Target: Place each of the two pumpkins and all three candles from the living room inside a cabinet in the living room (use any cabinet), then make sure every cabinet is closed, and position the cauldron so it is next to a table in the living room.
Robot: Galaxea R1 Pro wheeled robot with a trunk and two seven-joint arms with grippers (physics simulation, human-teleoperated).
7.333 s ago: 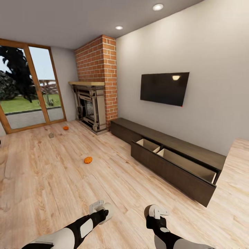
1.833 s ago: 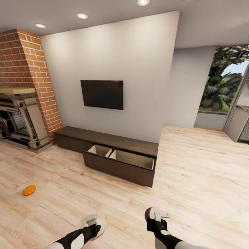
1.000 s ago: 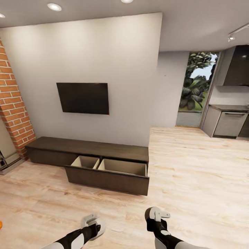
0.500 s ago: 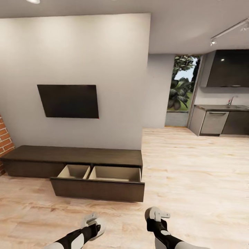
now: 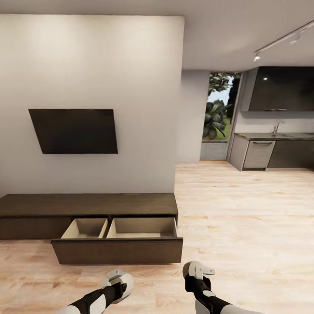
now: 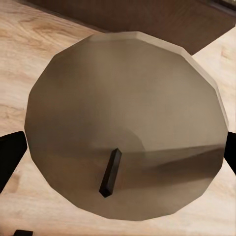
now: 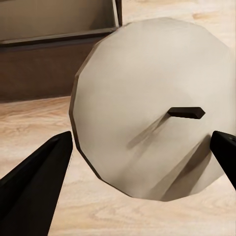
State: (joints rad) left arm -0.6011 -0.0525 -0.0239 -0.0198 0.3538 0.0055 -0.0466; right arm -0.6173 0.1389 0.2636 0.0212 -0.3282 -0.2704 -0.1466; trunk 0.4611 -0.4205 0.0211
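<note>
Head view first: the whole picture has swung since a few seconds ago, so the camera has turned, not the furniture. The brick fireplace and the orange pumpkin on the floor have slid out of frame, and the cabinet [image 5: 89, 205] now sits square ahead with its wide drawer [image 5: 117, 244] pulled out, pale compartments bare. A kitchen [image 5: 274, 148] opens at the far right. I judge the robot is lining up on the drawer to drop off what it carries. Both arms hang low and forward, the left gripper [image 5: 118, 281] and right gripper [image 5: 197, 272] each holding a pale stub just short of the drawer front, over the plank floor [image 5: 244, 218].

Left wrist view: a grey candle [image 6: 125, 125], wick end toward the lens, sits between the dark fingers [image 6: 10, 155], clamped on it. The dark cabinet front lies just beyond.

Right wrist view: a second candle [image 7: 152, 105] is gripped likewise between the black fingers [image 7: 34, 191], with the drawer's tan inside and front edge close behind it.
</note>
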